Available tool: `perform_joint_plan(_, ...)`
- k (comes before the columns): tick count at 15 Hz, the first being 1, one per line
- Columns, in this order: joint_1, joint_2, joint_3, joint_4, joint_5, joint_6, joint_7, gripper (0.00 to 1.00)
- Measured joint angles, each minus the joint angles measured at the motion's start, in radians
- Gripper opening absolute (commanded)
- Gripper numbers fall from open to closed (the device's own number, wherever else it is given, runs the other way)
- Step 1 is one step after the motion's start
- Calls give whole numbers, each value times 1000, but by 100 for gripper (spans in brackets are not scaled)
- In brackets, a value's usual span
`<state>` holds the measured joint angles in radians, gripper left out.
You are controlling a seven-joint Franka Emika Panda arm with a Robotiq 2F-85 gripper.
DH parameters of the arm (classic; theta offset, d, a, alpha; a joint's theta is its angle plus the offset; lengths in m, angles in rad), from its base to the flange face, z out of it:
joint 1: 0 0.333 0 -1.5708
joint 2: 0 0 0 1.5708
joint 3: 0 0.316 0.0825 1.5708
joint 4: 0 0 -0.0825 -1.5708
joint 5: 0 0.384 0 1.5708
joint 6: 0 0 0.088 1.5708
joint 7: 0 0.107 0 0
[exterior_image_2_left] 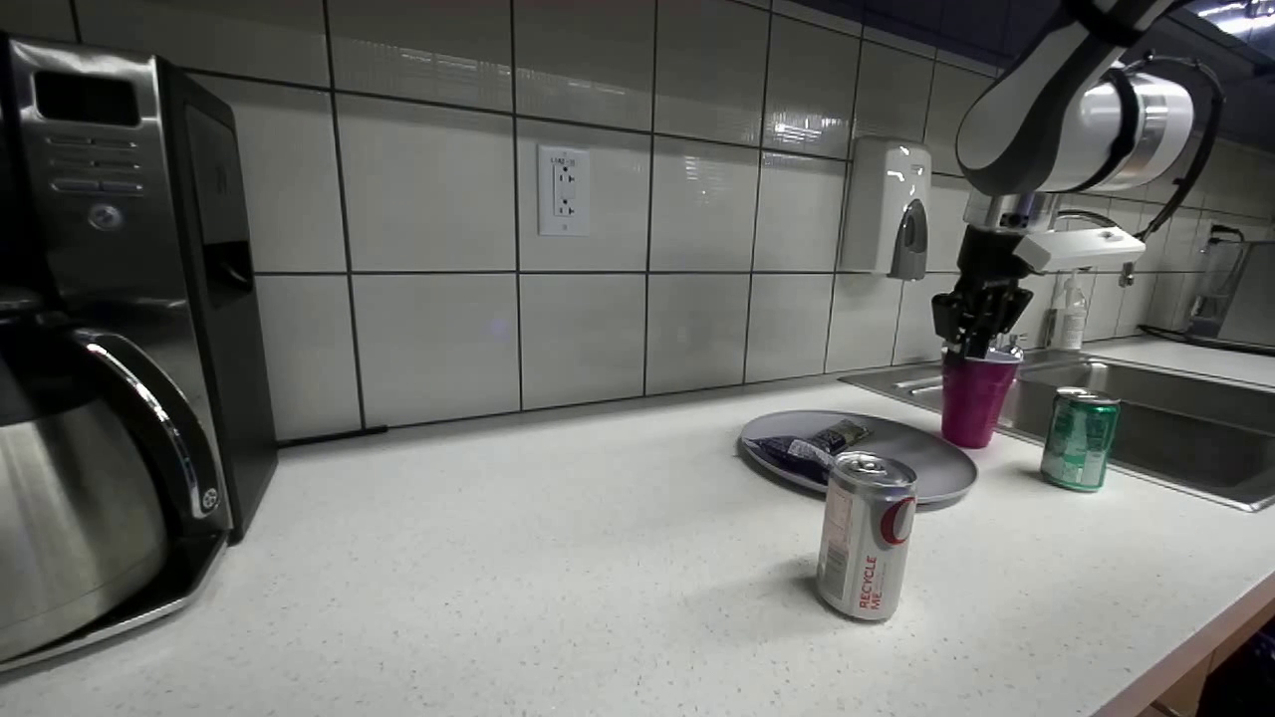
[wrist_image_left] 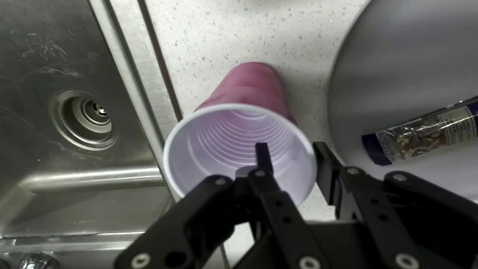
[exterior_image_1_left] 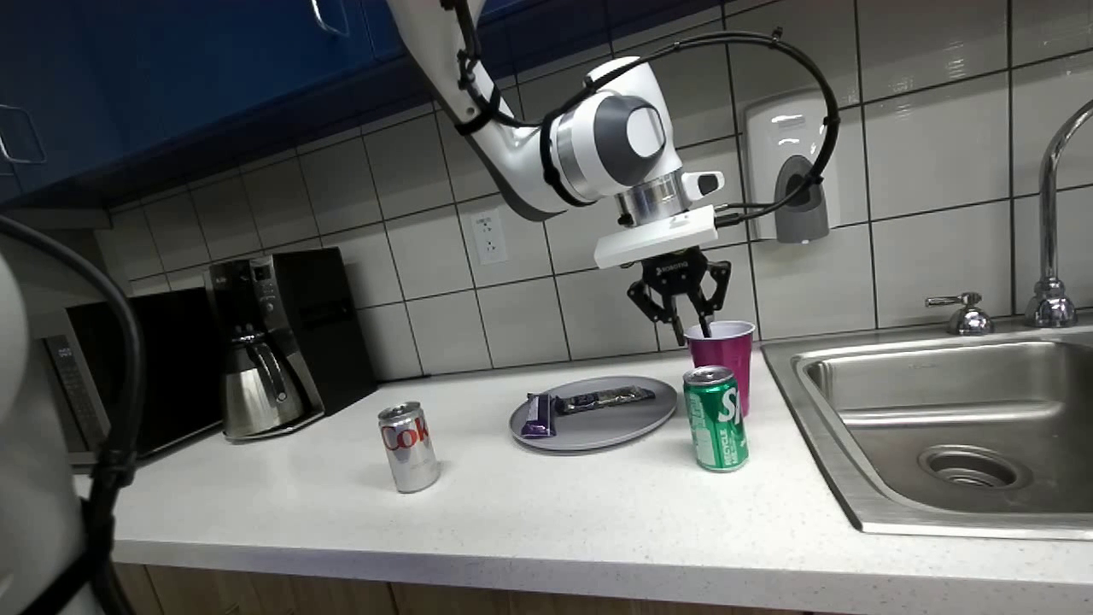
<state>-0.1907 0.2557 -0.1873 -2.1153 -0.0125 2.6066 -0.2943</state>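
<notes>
A robot arm [exterior_image_1_left: 598,145] reaches down over a kitchen counter [exterior_image_2_left: 498,548], its black fingers [wrist_image_left: 263,158] parted on either side of the rim of a magenta cup [exterior_image_2_left: 976,400]. One is over or just inside the white mouth, one outside; a gap shows between them, so nothing looks pinched. The cup stands upright, between a grey plate [exterior_image_1_left: 615,427] and a steel sink [exterior_image_1_left: 821,427].

The step in hand seems to be a rim grasp or a release; the next move calls for either closing on the cup's wall or rising straight without tipping it.

Two snack bars [exterior_image_1_left: 604,399] on the plate carry print too small to read. A green can [exterior_image_1_left: 716,418] shows a white "S" and "RECYCLE"; a silver can [exterior_image_2_left: 865,553] shows "RECYCLE ME" and part of "Coke". The black casing [exterior_image_1_left: 672,267] above the fingers reads "ROBOTIQ".
</notes>
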Motion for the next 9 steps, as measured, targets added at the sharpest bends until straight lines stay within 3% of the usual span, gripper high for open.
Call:
perform_joint_plan(4, 0, -1, 0, 5, 0, 0, 0, 98)
perform_joint_plan(9, 1, -17, 10, 6, 0, 0, 0, 100)
